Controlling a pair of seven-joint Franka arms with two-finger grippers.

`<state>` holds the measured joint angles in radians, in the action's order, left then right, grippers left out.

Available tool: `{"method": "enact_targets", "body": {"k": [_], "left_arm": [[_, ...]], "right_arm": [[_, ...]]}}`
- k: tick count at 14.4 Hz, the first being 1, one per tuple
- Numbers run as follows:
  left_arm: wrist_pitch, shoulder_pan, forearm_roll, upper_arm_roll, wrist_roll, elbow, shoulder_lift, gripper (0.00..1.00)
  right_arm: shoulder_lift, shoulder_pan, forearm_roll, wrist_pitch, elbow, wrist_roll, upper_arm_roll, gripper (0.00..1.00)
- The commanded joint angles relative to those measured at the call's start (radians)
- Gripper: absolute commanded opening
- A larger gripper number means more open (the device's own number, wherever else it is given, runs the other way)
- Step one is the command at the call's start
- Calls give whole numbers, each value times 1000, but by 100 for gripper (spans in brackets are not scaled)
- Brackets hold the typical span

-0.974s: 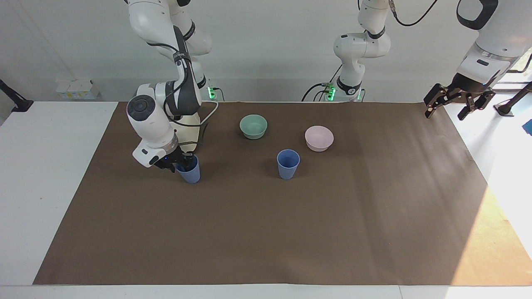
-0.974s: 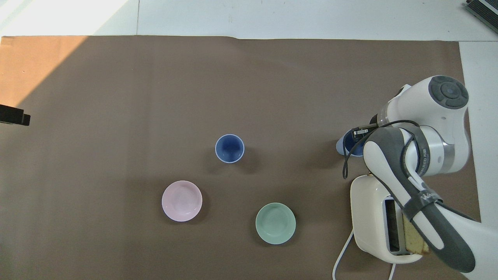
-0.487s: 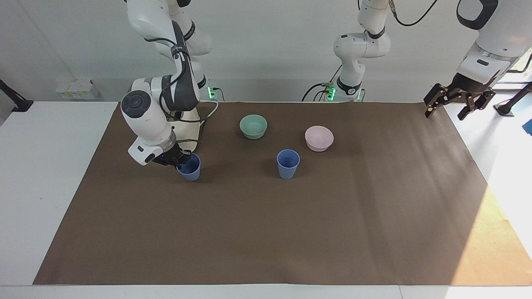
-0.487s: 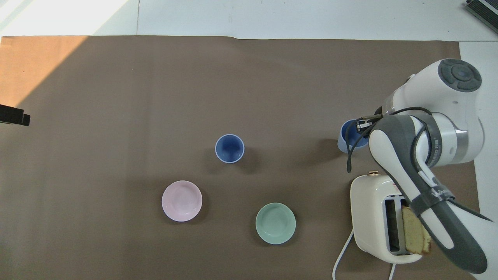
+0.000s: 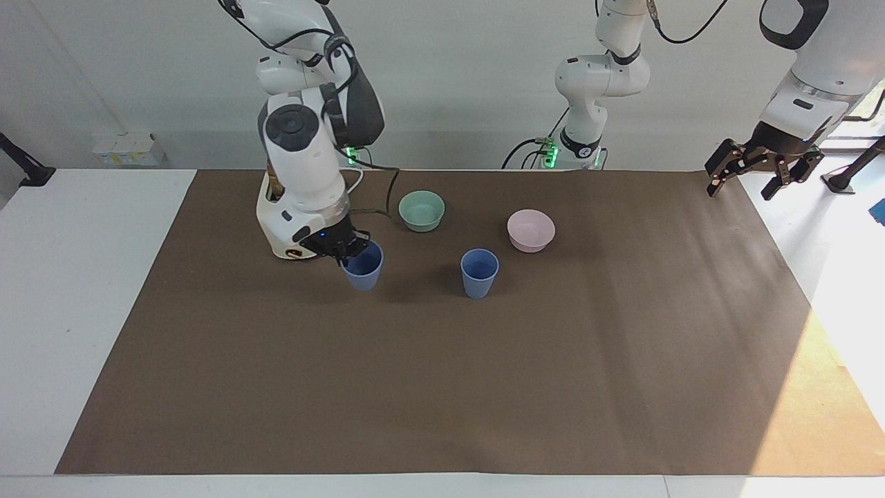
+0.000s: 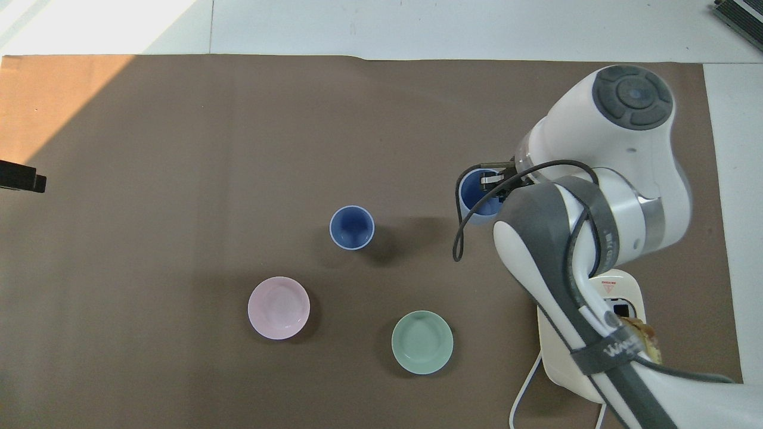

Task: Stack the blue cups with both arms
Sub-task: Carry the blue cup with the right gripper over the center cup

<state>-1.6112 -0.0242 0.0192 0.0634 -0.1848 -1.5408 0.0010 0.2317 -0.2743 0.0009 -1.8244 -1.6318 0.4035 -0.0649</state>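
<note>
My right gripper [image 5: 350, 247] is shut on the rim of one blue cup [image 5: 364, 270]. It holds the cup upright a little above the brown mat, between the toaster and the other cup. The held cup also shows in the overhead view [image 6: 475, 199] under the right gripper [image 6: 498, 182]. The second blue cup [image 5: 479, 273] stands upright and alone on the mat, farther from the robots than the two bowls; the overhead view shows it too [image 6: 351, 227]. My left gripper [image 5: 758, 176] waits open in the air over the mat's edge at the left arm's end.
A teal bowl [image 5: 422, 209] [image 6: 422, 342] and a pink bowl [image 5: 531, 229] [image 6: 278, 307] sit nearer to the robots than the standing cup. A white toaster [image 5: 276, 232] [image 6: 563, 363] with a slice of bread [image 6: 642, 335] stands at the right arm's end.
My right gripper has lifted the blue cup off the mat and carried it toward the standing cup, away from the toaster. The left arm has not moved.
</note>
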Motion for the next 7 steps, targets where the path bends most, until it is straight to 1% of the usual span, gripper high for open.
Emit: {"method": "enact_targets", "body": {"k": [1, 3, 5, 7], "left_arm": [[24, 1, -19, -2, 1, 18, 1, 100], [24, 1, -19, -2, 1, 18, 1, 100], [24, 1, -19, -2, 1, 18, 1, 100], [24, 1, -19, -2, 1, 18, 1, 100]], "right_arm": [[40, -71, 33, 34, 85, 130, -1, 0], [64, -114, 77, 37, 145, 228, -1, 0], [67, -181, 85, 36, 164, 303, -1, 0], [75, -216, 87, 24, 191, 343, -1, 0]]}}
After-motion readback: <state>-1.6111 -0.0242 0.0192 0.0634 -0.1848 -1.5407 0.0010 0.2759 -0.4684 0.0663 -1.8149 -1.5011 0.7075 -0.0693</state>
